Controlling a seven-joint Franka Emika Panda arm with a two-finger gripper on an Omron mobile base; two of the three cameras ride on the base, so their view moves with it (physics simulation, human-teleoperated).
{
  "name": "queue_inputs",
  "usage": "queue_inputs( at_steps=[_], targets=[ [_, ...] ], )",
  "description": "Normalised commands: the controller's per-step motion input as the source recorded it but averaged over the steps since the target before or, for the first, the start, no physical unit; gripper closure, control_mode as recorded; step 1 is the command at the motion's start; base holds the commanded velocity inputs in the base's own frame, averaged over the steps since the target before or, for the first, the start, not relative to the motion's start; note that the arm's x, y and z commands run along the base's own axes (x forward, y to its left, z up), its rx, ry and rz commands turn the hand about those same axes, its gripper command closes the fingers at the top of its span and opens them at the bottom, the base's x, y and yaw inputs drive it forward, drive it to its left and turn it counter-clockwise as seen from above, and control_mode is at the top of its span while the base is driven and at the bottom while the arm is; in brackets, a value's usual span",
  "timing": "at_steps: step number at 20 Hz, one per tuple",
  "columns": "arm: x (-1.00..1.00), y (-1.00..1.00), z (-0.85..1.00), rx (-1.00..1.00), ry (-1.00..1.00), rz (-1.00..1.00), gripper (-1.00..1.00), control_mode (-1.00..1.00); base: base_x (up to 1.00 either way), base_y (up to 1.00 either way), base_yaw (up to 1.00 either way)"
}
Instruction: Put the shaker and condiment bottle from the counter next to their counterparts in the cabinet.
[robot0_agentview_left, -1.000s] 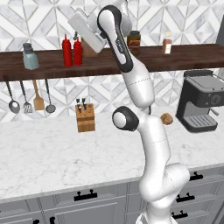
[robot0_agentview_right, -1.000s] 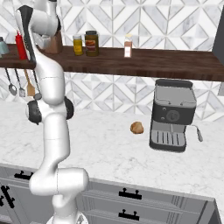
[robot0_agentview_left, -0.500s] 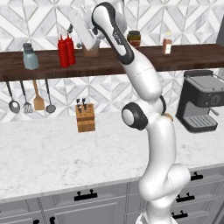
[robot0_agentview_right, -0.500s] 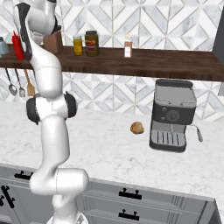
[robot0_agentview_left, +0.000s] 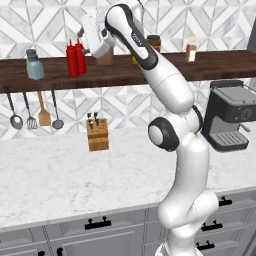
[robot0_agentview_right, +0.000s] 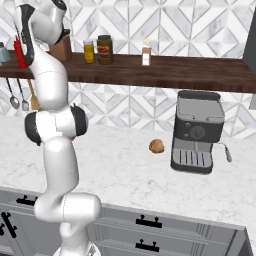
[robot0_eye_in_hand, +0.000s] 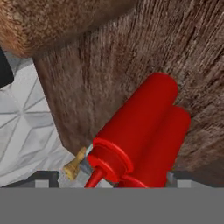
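Glossy white Franka arm (robot0_agentview_left: 170, 95), rounded tubular links, dark grey discs at the joints, bulbous white base segment, small grey lettering on the upper link, white boxy hand (robot0_agentview_left: 91, 31) body at the tip

our arm stands tall, stretched up and bent over to the left. our hand (robot0_agentview_left: 86, 31) hangs high. its fingers stand wide apart.

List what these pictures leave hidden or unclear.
- Gripper jaws: hand view shows the tips wide apart, but left base view shows the hand too small to tell.
- Second red bottle: half covered by the nearer bottle in the hand view.
- Shaker: only one visible.
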Motion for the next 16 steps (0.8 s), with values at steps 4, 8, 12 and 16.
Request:
queue_inputs(
  at_steps=[4,8,12,16],
  targets=[
    [0.0,0.0,0.85,0.0,0.41,-0.14,-1.0,-1.0,0.0,0.0,0.0],
    [-0.08,-0.32,0.99,0.0,0.4,-0.16,-1.0,-1.0,0.0,0.0,0.0],
    [-0.08,-0.62,0.99,0.0,0.45,-0.16,-1.0,-1.0,0.0,0.0,0.0],
    [-0.13,-0.83,0.15,0.05,0.41,-0.03,-1.0,-1.0,0.0,0.0,0.0]
  ],
)
